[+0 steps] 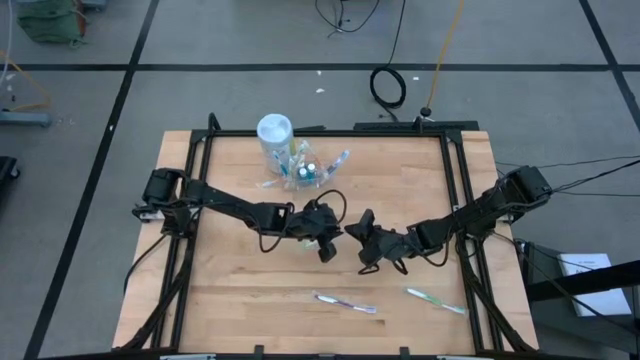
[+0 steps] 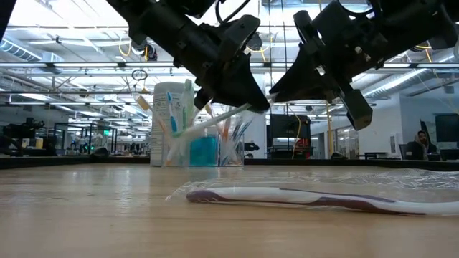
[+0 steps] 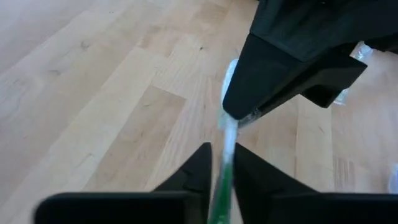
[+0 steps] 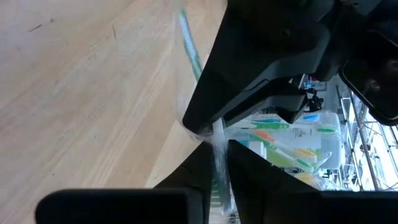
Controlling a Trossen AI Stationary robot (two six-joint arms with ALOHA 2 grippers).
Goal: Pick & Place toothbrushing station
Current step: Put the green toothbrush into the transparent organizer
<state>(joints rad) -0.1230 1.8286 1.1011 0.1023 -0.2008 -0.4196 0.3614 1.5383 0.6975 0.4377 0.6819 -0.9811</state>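
Note:
Above the middle of the table, my left gripper (image 1: 327,244) and my right gripper (image 1: 366,254) meet tip to tip, both shut on one slim green-and-white toothbrush (image 2: 215,119) in a clear wrapper. The brush slants down toward the table's left and hangs clear of the wood. The clear plastic holder (image 1: 290,155) stands near the far edge with several toothbrushes and small blue bottles in it. A white-and-purple toothbrush (image 1: 345,301) and a white-and-green one (image 1: 435,299) lie flat near the front edge. My left gripper pinches the toothbrush's green stretch (image 3: 222,177) between its two fingers, which come from the table's left, slanting down. The brush runs lengthwise through the fingers and is lifted clear of the table. My right gripper pinches the toothbrush's white end (image 4: 219,152) between its two fingers, right beside the left gripper's fingertips (image 4: 202,121). It comes from the table's right, nearly level. The brush's green part (image 4: 186,37) reaches on past the left gripper.
The wrapped white-and-purple toothbrush (image 2: 301,197) lies close to the table's near edge. Black frame rails (image 1: 455,190) run along the table's sides and far edge. Bare wood lies at the near left (image 1: 240,290).

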